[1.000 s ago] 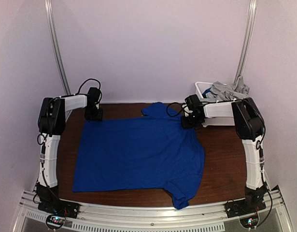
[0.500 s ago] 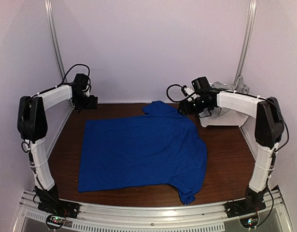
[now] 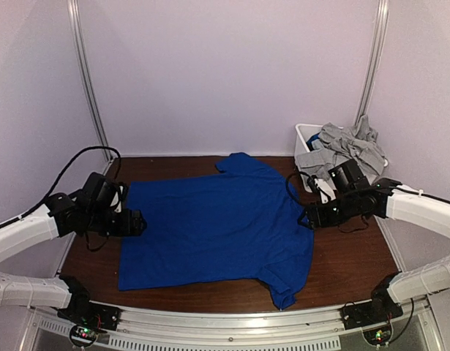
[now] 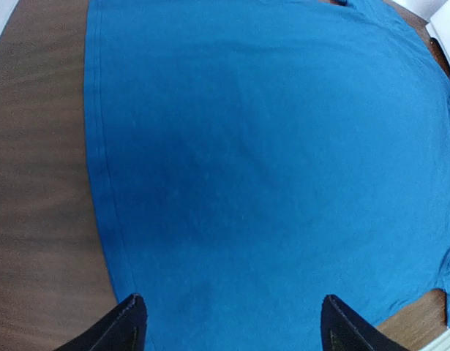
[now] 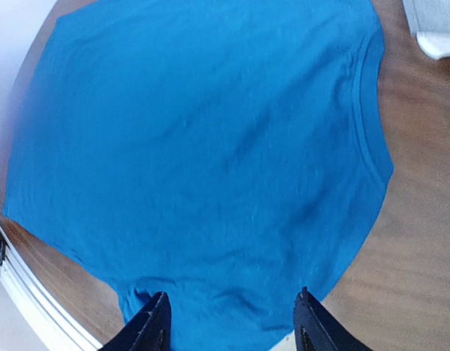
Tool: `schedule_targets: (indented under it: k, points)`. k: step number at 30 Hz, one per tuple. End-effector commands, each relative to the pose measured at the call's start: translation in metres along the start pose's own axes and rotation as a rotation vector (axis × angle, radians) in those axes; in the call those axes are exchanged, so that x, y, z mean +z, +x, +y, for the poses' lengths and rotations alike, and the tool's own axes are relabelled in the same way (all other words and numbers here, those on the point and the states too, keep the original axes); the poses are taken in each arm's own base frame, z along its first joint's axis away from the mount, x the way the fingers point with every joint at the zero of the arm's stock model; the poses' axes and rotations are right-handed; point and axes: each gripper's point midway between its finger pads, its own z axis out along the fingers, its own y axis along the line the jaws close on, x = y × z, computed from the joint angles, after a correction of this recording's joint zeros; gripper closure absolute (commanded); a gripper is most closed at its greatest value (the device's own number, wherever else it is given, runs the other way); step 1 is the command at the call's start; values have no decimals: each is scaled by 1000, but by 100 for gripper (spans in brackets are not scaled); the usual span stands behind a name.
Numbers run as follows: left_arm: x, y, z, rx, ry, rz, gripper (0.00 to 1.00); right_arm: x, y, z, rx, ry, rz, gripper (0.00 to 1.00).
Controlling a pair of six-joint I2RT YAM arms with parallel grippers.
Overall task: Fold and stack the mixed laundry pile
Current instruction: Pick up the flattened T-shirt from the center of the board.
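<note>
A royal-blue T-shirt (image 3: 217,223) lies spread flat on the brown table, one sleeve at the back and one at the front right. It fills the left wrist view (image 4: 268,168) and the right wrist view (image 5: 203,153). Light-grey garments (image 3: 345,142) are heaped in the white bin at the back right. My left gripper (image 3: 135,223) is open and empty above the shirt's left edge; its fingers frame bare cloth (image 4: 232,325). My right gripper (image 3: 306,218) is open and empty above the shirt's right edge (image 5: 232,322).
The white plastic bin (image 3: 305,135) stands at the back right corner, and its corner shows in the right wrist view (image 5: 437,40). Bare wood (image 3: 349,256) runs along the right side and front. A metal rail (image 3: 225,325) runs along the near edge.
Both arms have swung from the back of the table up and forward to the shirt's left and right edges. The shirt lies flat and has barely shifted.
</note>
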Motion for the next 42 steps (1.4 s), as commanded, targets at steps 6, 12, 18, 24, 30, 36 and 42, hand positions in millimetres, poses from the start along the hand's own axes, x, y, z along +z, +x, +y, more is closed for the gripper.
schedule_targets:
  k: [6, 12, 18, 24, 30, 36, 42]
  points:
    - [-25, 65, 23, -233, -53, 73, 17, -2, 108, 30, 184, -82, 177, 48]
    - [-23, 92, 17, -268, -76, 133, 19, 6, 165, 39, 242, -50, 284, 50]
    - [-26, 115, 17, -330, -63, 162, 19, 8, 188, 30, 296, -22, 295, 49]
    - [-25, 135, 32, -391, -70, 182, 20, 22, 188, 25, 306, 1, 275, 49]
    - [-24, 149, 41, -412, -98, 219, 21, 33, 179, 27, 311, 3, 235, 58]
    - [-22, 164, 51, -456, -127, 247, 27, 32, 168, 24, 304, 27, 202, 98]
    - [-21, 173, 57, -416, -174, 292, 35, 21, 155, 21, 310, 33, 152, 100]
